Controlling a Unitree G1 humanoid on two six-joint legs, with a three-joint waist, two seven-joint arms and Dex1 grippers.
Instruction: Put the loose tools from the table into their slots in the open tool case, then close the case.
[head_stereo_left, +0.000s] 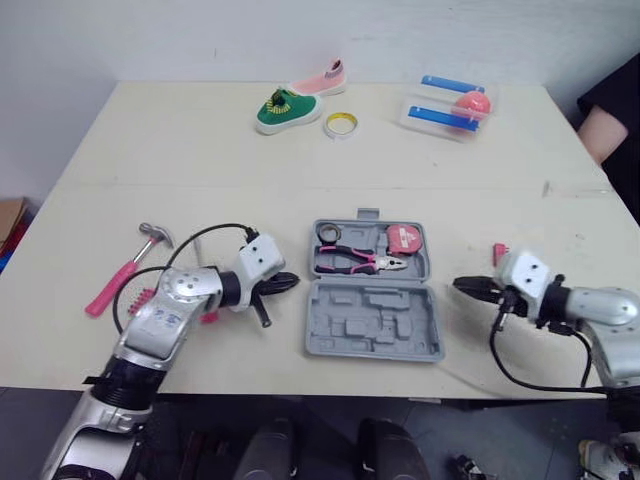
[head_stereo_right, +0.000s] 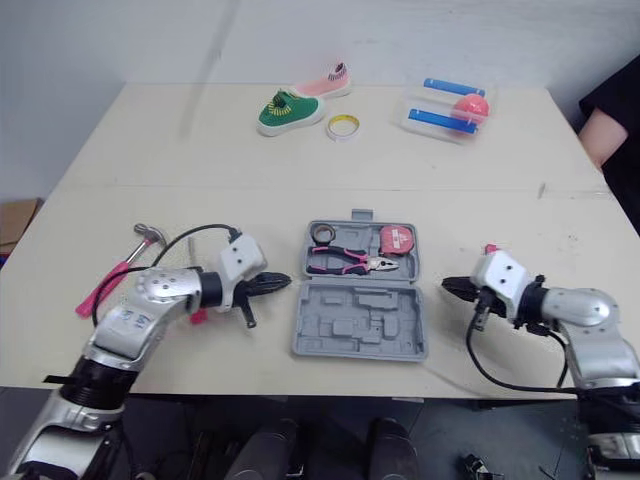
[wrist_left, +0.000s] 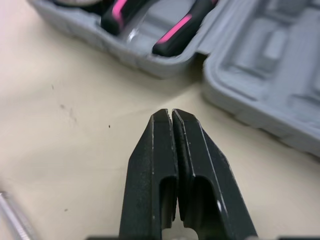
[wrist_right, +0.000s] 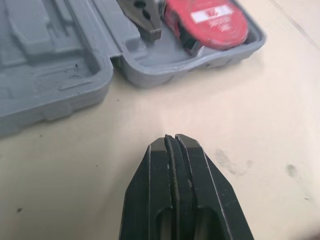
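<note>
Left eye view: the tool case (head_stereo_left: 375, 300) lies open mid-table (head_stereo_left: 180, 140), hinge running left-right. The pliers (head_stereo_left: 360, 262) sit in its far half, axis left-right, nose toward the robot's right. The hammer (head_stereo_left: 125, 270) lies loose at left, head farthest from the robot. The table is pale and the wall white. Left gripper (head_stereo_left: 290, 281) and right gripper (head_stereo_left: 462, 286) flank the case, fingers closed on nothing. A pink item (head_stereo_left: 208, 317) under the left forearm is mostly hidden.

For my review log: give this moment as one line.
grey plastic tool case: open | pink-handled hammer: loose, outside case | left gripper: shut, empty | right gripper: shut, empty
</note>
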